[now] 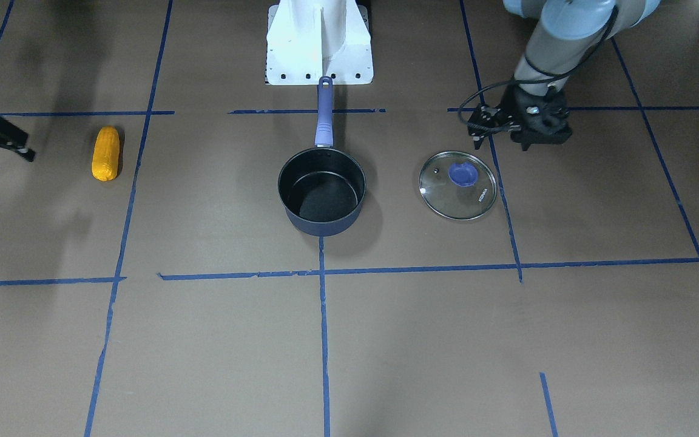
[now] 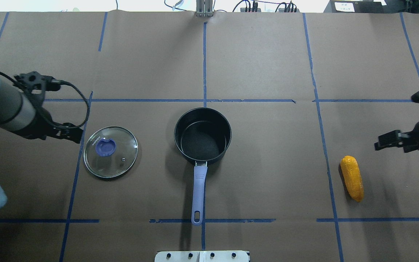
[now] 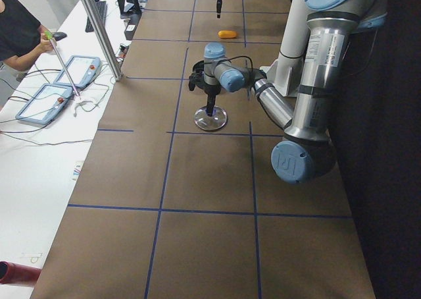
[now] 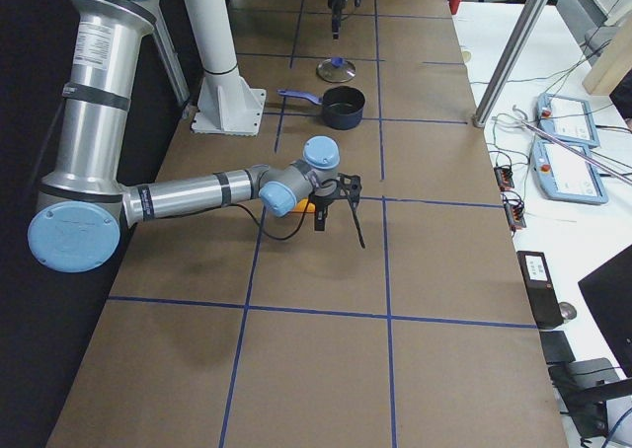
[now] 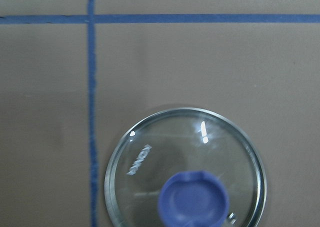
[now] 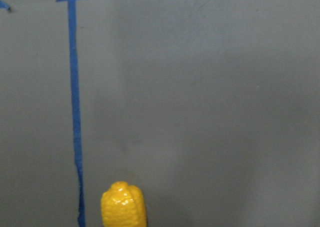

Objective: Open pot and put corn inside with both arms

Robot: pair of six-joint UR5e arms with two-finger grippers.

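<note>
The pot (image 1: 325, 227) stands open and empty at the table's middle, its handle (image 2: 199, 189) pointing at the robot's base. Its glass lid (image 2: 111, 151) lies flat on the table on the robot's left, knob up, and fills the lower part of the left wrist view (image 5: 185, 167). My left gripper (image 2: 72, 135) hovers just beside the lid's outer edge, open and empty. The corn (image 2: 352, 177) lies on the table at the robot's far right. My right gripper (image 2: 384, 142) is open and empty, a little beyond the corn. The corn's tip shows in the right wrist view (image 6: 122, 206).
Brown paper with blue tape lines (image 2: 204, 100) covers the table. The white base block (image 1: 319, 42) stands behind the pot's handle. Operators' pendants (image 4: 568, 137) and cables lie on a white side table past the far edge.
</note>
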